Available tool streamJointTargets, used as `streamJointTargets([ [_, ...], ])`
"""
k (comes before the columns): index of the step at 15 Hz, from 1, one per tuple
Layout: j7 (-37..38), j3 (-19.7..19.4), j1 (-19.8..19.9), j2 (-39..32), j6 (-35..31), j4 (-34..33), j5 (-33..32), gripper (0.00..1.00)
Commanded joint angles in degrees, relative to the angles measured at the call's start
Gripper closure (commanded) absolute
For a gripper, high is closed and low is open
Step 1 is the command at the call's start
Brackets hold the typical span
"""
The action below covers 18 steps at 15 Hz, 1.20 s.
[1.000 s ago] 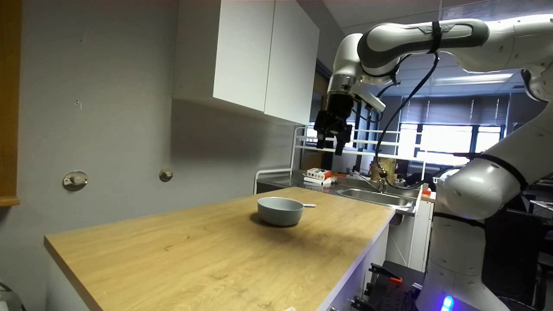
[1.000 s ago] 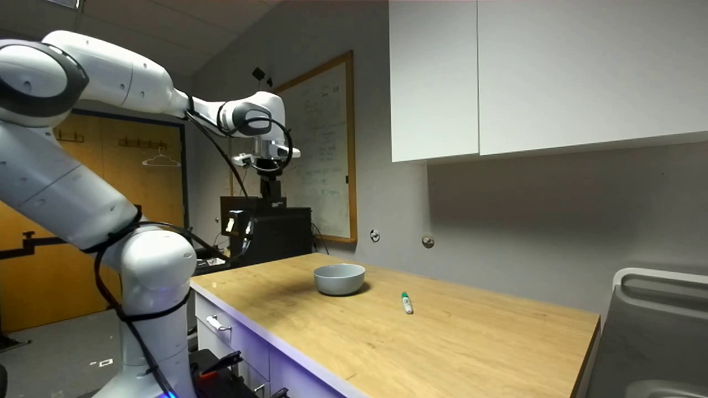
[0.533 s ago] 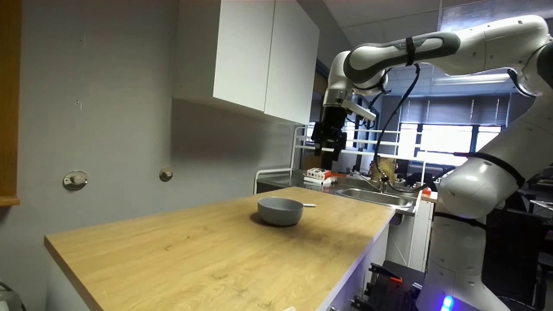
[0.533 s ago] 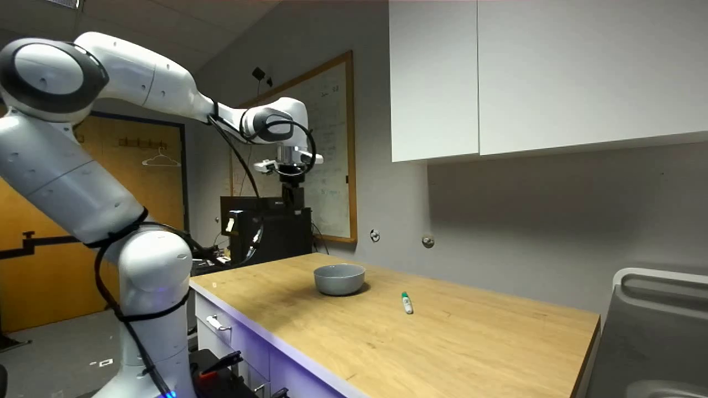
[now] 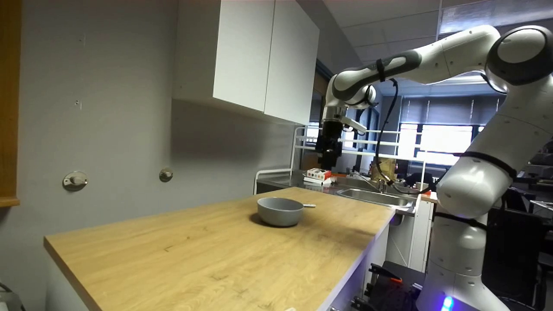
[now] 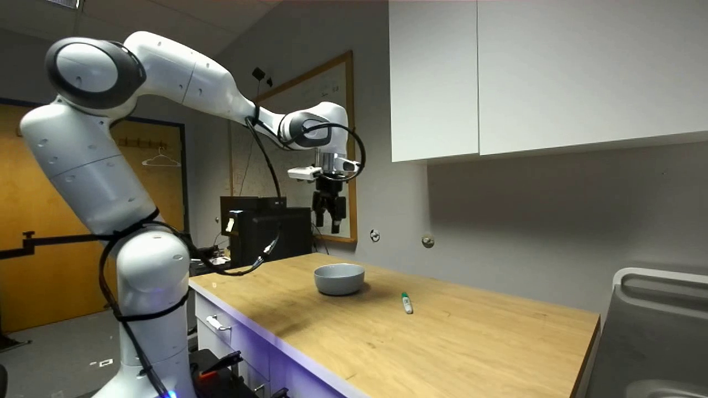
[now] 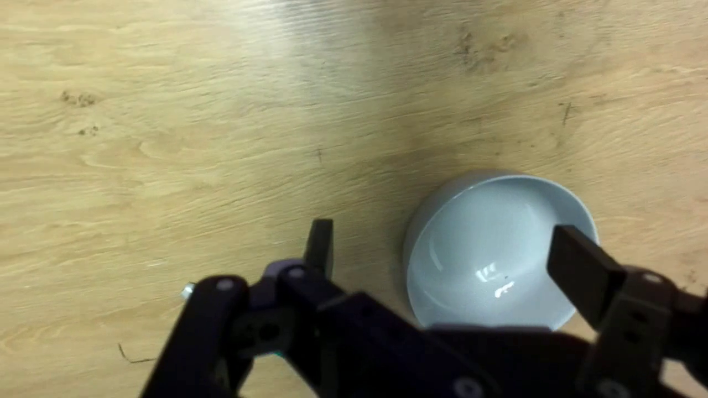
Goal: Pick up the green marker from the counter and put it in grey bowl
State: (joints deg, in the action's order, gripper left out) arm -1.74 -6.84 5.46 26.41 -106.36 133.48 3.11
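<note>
"Wrist view: how does the gripper stand?"

"Spread wide and holding nothing, with the grey-blue bowl showing below the gap."

"And the green-capped marker?"

"Lying on the wooden desk, well below the gripper and between eight and nine o'clock of it in that view. The gripper hides most of it; a pale end pokes out, plus a green sliver I take for the cap."

"Long axis?"

"Roughly ten to four there, while the gripper would close nearly nine to three. I judge it needs a turn, so as to meet across the barrel."

"Room to work?"

"Enough, I think. In an exterior view the bowl sits apart from the marker, between nine and ten o'clock of it; the wood runs on toward the desk's end, past three. The back edge, toward twelve, is nearer. Mind the white wall cabinet, up at two o'clock of the gripper."
</note>
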Motion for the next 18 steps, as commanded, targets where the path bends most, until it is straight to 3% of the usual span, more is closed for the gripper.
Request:
streamJointTargets([
  [1,-10.2,-3.63,-0.04,-8.14,1.34,-6.84,-1.13,0.0],
  [8,-25.25,-7.25,1.29,-26.87,1.53,-19.9,1.5,0.0],
  [18,-37.9,-2.33,7.53,-47.21,1.03,-38.36,3.25,0.0],
])
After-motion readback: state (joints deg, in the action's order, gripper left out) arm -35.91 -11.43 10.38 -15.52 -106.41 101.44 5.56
